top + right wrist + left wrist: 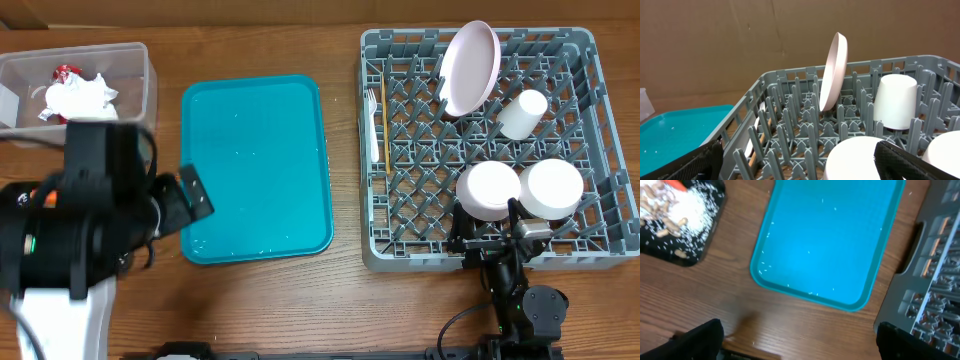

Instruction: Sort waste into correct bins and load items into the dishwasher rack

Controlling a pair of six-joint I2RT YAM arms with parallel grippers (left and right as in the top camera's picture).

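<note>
The grey dishwasher rack [420,190] fills the counter's right side, with the teal tray [255,170] to its left. At far left the clear tub [135,75] holds the napkin [80,97] and wrapper [66,72]. The rack carries the plate [470,68], two bowls [490,190] [553,187], the cup [522,113], the fork [371,125] and, I think, a stick [381,125]. My left fingers [697,340] and right fingers [900,162] are spread wide, gripping nothing.

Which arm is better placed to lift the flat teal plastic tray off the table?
Left. The left gripper, open, is right beside the flat teal plastic tray; the right gripper is over the large grey plastic dishwasher rack, farther off.
</note>
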